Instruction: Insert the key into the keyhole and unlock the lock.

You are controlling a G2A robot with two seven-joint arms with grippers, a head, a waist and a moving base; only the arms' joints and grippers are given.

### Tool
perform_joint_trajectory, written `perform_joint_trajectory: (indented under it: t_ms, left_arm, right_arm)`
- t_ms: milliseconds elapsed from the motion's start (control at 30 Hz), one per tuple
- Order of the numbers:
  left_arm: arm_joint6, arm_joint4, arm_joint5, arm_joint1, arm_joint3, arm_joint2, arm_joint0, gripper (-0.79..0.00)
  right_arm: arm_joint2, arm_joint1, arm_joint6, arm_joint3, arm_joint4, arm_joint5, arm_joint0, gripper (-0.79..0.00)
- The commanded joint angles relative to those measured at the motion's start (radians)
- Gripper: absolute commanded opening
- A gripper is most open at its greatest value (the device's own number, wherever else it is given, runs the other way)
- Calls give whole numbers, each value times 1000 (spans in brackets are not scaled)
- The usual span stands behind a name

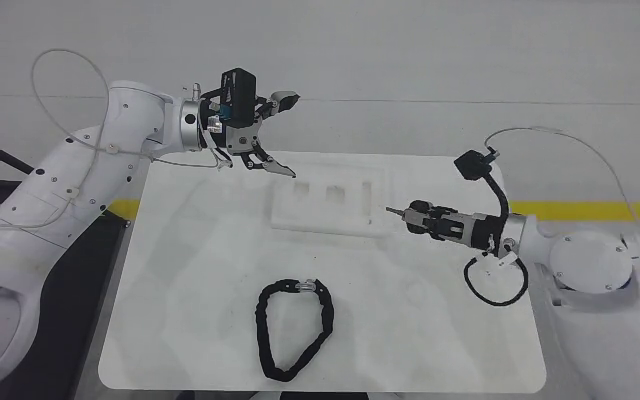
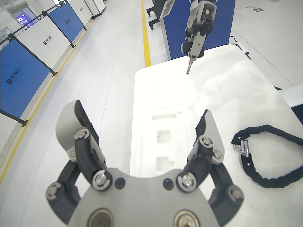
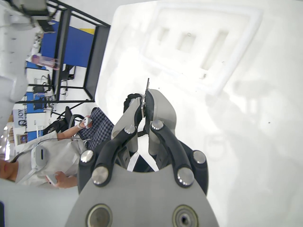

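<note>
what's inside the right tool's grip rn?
A key: its metal shaft sticks out of the shut right tool. Its head is covered by the fingers, so the exact grip cannot be seen.

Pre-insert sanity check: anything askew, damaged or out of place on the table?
Nothing stands out. The chain lock lies in a loop on the table, apart from the foam tray, whose recesses are empty. The right hand is shut on the key, blade sticking out; the left hand is open near the tray's far corner.
</note>
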Motion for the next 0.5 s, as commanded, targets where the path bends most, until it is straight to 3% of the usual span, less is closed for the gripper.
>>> perform_joint_trajectory:
  t_ms: [0,333,467]
  left_arm:
    - [0,0,0,0,0,0,0,0]
    - [0,0,0,0,0,0,0,0]
    - [0,0,0,0,0,0,0,0]
  right_arm:
    - [41,3,4,8,85,-58,-14,-785]
    - [143,13,-35,29,275,-191,-64,-785]
    - [143,13,-35,29,275,-191,-64,-785]
